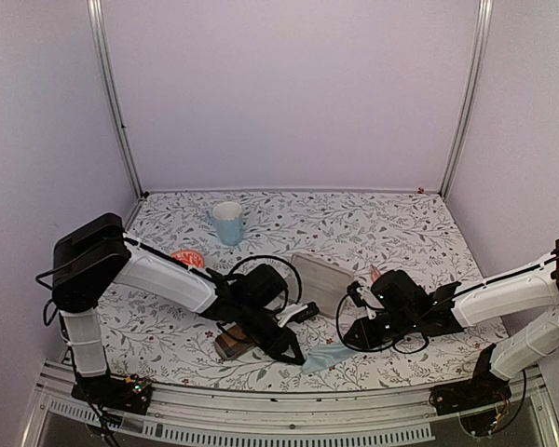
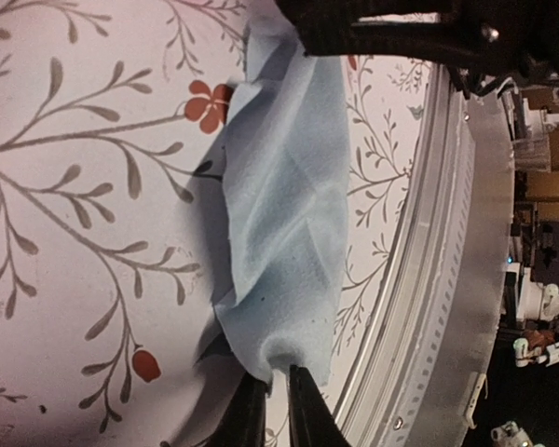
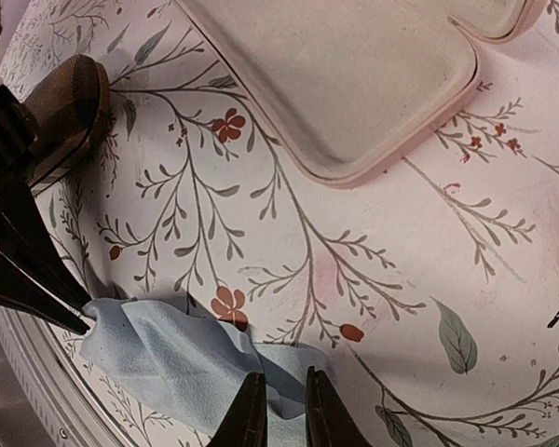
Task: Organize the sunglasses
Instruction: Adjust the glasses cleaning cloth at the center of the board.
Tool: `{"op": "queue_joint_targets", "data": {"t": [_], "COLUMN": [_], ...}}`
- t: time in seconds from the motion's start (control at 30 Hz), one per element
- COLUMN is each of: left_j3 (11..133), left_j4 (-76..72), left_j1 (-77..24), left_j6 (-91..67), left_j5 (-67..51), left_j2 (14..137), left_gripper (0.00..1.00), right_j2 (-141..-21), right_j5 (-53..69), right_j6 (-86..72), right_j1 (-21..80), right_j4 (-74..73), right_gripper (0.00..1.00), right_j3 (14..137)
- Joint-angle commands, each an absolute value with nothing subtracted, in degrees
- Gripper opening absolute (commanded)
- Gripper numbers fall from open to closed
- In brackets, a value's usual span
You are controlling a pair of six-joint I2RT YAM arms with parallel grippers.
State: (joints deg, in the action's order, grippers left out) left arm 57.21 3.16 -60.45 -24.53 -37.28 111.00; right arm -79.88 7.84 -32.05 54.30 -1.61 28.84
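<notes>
Left wrist view: left fingers (image 2: pixel 309 417) and right fingers (image 3: pixel 246 417) each pinch the blue cloth (image 2: pixel 289 214).

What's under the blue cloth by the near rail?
Only the flowered table cover shows around the blue cloth, pinched by the left tool and right tool. Its bunched folds hide whatever lies beneath.

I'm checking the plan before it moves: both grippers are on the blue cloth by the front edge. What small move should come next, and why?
Probably ease the arms apart a little to draw the blue cloth flat. The left gripper pinches one end and the right gripper the other, and the cloth lies bunched and creased between them.
</notes>
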Motion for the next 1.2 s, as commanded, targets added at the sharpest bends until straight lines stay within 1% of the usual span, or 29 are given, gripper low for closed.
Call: {"op": "queue_joint_targets", "data": {"t": [0.0, 0.07, 0.1, 0.33, 0.57, 0.6, 0.63, 0.87, 1.17], "left_j3": [58.03, 57.92, 57.91, 59.59, 66.05, 66.89, 67.46, 63.61, 60.74], "left_j4": [1.14, 0.86, 0.92, 6.03, 14.81, 15.86, 16.74, 17.34, 17.27], "left_j1": [-60.17, -60.08, -60.09, -59.89, -58.63, -58.70, -58.68, -59.93, -64.72], "left_j6": [-24.51, -24.56, -24.48, -21.35, -16.46, -15.91, -15.61, -16.53, -17.25], "left_j5": [-38.69, -38.82, -38.83, -35.73, -30.66, -30.19, -29.93, -30.46, -34.56], "left_j2": [112.15, 112.11, 112.13, 109.12, 106.75, 106.71, 106.51, 105.46, 108.77], "left_gripper": [0.06, 0.01, 0.00, 0.00, 0.00, 0.00, 0.00, 0.00, 0.00], "right_j2": [-79.07, -78.74, -78.50, -77.64, -75.70, -75.40, -75.12, -74.88, -76.18], "right_j5": [7.04, 6.79, 6.69, 5.36, 3.57, 3.40, 3.23, 2.78, 4.12], "right_j6": [-31.46, -31.38, -31.34, -30.99, -31.02, -31.09, -31.18, -31.66, -31.26], "right_j1": [54.04, 54.03, 54.01, 54.04, 54.00, 54.02, 53.97, 54.00, 53.91], "right_j4": [-2.24, -2.33, -2.39, -3.28, -4.70, -4.87, -5.07, -5.12, -4.47], "right_gripper": [0.16, 0.17, 0.17, 0.18, 0.18, 0.22, 0.23, 0.24, 0.25], "right_j3": [29.58, 29.61, 29.65, 29.86, 30.06, 30.07, 29.98, 29.26, 29.97]}}
